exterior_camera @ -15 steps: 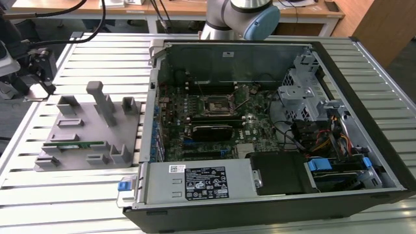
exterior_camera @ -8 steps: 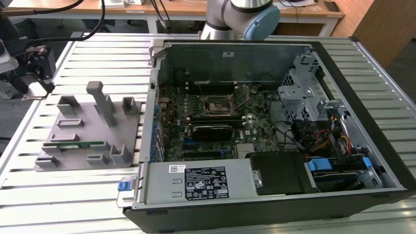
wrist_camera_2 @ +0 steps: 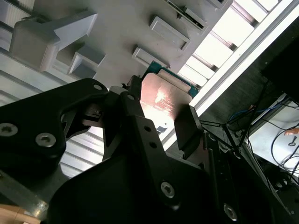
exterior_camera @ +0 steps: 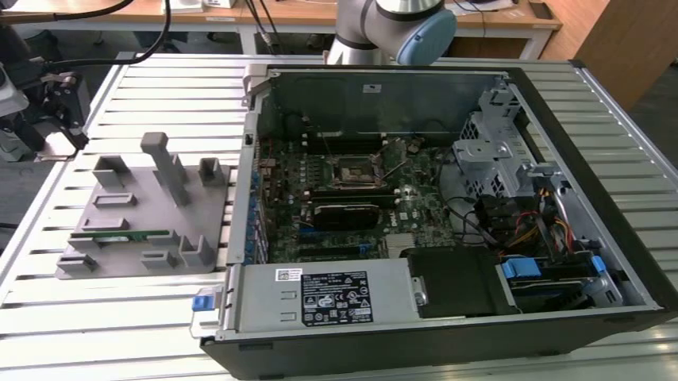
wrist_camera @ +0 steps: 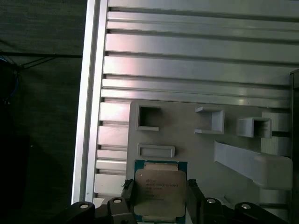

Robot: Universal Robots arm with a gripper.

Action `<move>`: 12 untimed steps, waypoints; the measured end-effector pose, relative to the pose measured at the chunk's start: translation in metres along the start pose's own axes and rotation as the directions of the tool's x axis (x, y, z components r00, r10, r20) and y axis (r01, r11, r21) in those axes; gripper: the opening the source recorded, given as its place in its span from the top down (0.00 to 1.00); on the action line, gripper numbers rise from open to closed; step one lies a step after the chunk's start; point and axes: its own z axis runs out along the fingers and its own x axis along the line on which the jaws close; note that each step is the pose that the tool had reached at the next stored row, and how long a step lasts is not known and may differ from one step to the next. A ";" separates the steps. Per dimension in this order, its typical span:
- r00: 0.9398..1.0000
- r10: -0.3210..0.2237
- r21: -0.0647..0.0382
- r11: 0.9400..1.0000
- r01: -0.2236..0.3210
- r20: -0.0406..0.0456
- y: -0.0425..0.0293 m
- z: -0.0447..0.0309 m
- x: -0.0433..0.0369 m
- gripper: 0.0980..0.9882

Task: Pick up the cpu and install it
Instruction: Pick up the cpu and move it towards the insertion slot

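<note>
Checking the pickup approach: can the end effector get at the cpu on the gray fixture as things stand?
Probably yes: in the first wrist view the end effector sits astride the cpu on the gray fixture, with nothing visible between them.

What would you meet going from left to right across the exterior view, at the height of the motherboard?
grey holder → socket → drive cage
</note>
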 end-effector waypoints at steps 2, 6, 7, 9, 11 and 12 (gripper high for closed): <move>1.000 0.000 0.000 1.000 0.000 0.000 0.0001 -0.0005 0.0000 0.52; 1.000 0.000 0.000 1.000 0.000 0.000 0.0003 -0.0015 0.0000 0.52; 1.000 0.000 0.000 1.000 0.000 0.000 0.0004 -0.0018 0.0000 0.52; 1.000 0.000 0.000 1.000 0.000 0.000 0.0005 -0.0023 0.0000 0.52; 1.000 0.000 0.000 1.000 0.000 0.000 0.0006 -0.0029 0.0000 0.52; 1.000 0.000 0.000 1.000 0.000 0.000 0.0006 -0.0032 0.0000 0.52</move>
